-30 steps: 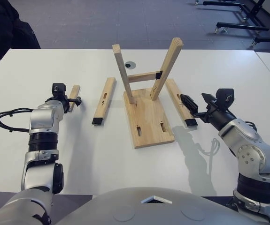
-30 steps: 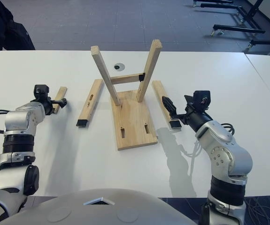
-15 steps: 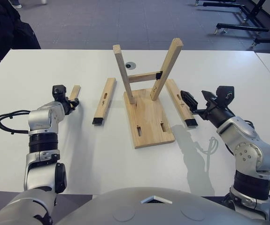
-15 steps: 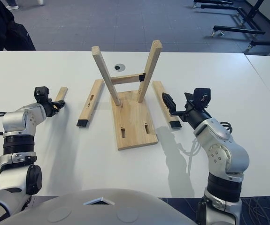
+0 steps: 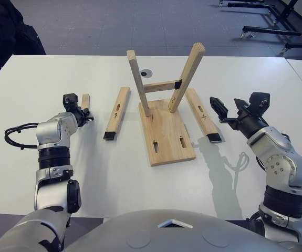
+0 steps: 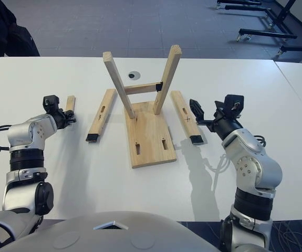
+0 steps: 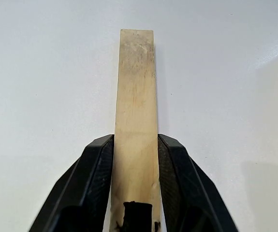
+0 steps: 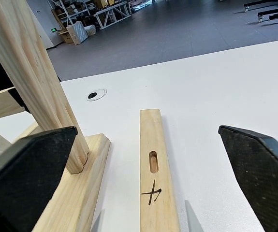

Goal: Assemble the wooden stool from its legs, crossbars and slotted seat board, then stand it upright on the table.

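On the white bench (image 5: 140,184) the slotted seat board (image 5: 166,134) lies flat in the middle, its two near slots (image 5: 183,140) unfilled. A loose leg (image 5: 116,113) lies flat to its left, apart from it, and a second loose leg (image 5: 203,114) lies just beside its right edge, both with dark caps at the near end. The left gripper (image 7: 135,140) is clenched on the near end of a short crossbar (image 5: 85,101) that rests on the bench left of the first loose leg, a finger pressed to each side. The right gripper (image 5: 225,106) hangs released, fingers spread wide, above the bench just right of the second loose leg. At the board's far end two upright legs (image 5: 138,84) lean apart, joined by a fitted crossbar (image 5: 160,86), standing between the two arms. A round grommet (image 5: 144,73) sits in the bench behind them; black frames (image 5: 266,29) stand on the floor beyond.
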Controlling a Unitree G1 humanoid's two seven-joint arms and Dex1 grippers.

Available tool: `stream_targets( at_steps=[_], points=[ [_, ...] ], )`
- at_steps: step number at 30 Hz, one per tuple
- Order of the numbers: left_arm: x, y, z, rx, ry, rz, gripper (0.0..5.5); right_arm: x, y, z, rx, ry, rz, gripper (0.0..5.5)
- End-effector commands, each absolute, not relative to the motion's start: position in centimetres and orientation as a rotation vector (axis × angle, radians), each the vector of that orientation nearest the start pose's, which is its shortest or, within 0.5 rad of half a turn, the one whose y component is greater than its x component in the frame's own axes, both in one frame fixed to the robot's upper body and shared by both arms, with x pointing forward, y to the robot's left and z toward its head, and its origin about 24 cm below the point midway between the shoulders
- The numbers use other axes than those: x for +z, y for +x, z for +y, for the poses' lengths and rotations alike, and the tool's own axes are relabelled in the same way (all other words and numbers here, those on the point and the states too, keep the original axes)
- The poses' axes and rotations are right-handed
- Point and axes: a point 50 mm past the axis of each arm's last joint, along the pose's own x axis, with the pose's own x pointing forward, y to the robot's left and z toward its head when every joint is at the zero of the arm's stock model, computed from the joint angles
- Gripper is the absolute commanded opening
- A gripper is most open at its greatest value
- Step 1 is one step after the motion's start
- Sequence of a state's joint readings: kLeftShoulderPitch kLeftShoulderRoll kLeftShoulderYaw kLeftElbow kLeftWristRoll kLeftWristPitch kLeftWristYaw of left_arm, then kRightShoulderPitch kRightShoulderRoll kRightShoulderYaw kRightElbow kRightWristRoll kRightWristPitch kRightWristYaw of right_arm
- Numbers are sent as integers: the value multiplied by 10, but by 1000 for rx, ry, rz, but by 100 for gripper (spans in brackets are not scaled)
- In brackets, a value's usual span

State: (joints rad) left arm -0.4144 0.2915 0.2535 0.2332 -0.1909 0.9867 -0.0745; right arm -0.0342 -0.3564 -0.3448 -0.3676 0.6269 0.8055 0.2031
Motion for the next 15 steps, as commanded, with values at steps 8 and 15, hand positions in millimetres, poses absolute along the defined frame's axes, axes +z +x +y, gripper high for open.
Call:
stream_targets(
  at_steps=[8, 15],
  points=[
    [75, 316, 234, 92, -87, 661, 128, 103, 248, -238, 158, 254, 250, 540],
    [192, 345, 241, 39, -1, 241, 128, 107, 257, -246, 145, 249, 231, 540]
  ],
)
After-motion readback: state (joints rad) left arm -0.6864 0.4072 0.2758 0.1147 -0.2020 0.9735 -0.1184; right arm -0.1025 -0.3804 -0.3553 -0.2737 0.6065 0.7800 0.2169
